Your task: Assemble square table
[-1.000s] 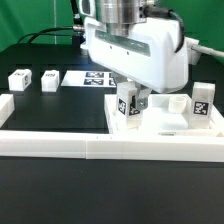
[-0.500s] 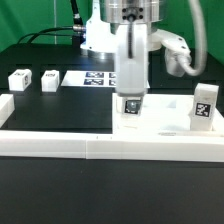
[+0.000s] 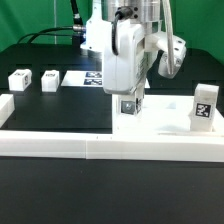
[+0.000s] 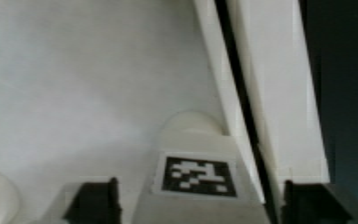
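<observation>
The white square slab lies flat on the exterior view's right, against the front border bar. A white tagged leg stands upright at its near-left corner. My gripper is straight above it and closed on it, a finger on each side. In the wrist view the leg is held between the fingers, the gripper around it and the slab beneath. A second leg stands on the slab's right. Two loose legs lie at the back left.
A long white border bar runs along the front and another piece on the exterior view's left; the front bar also shows in the wrist view. The marker board lies behind the gripper. Cables hang behind the arm.
The hand has turned about its vertical axis over the leg at the slab's corner. The leg stays upright in the same place. The other legs have not moved.
</observation>
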Motion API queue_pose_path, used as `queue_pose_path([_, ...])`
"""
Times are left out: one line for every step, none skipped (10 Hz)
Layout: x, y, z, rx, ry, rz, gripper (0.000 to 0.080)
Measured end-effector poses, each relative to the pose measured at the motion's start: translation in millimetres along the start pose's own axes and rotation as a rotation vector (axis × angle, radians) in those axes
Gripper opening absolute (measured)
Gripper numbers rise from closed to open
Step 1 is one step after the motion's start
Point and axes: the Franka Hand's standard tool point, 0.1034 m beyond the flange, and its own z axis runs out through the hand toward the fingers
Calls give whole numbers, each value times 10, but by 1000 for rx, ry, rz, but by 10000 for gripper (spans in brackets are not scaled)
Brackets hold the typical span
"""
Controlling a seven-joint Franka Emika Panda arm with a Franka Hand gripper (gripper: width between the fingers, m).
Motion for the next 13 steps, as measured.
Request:
queue_pose_path([1, -15, -24, 28, -4, -131, 589])
queue_pose_path([-4, 8, -51, 47, 0, -304, 589])
queue_pose_path([-23, 42, -59, 53, 1, -432, 637])
queue_pose_path([-10, 33, -45, 52, 4, -460, 646])
queue_pose_path([-5, 33, -41, 51, 7, -532, 646])
queue_pose_path([-4, 33, -40, 51, 9, -618, 646])
queue_pose_path([-3, 33, -38, 51, 11, -677, 649])
queue_pose_path([2, 25, -41, 54, 15, -779, 649])
queue_pose_path([28, -10, -50, 69, 27, -981, 649])
queue_pose_path([90, -43, -51, 88, 48, -1124, 649])
queue_pose_path([121, -54, -54, 95, 61, -1237, 649])
queue_pose_path([135, -77, -70, 103, 70, -1339, 649])
queue_pose_path([143, -94, -76, 108, 78, -1390, 649])
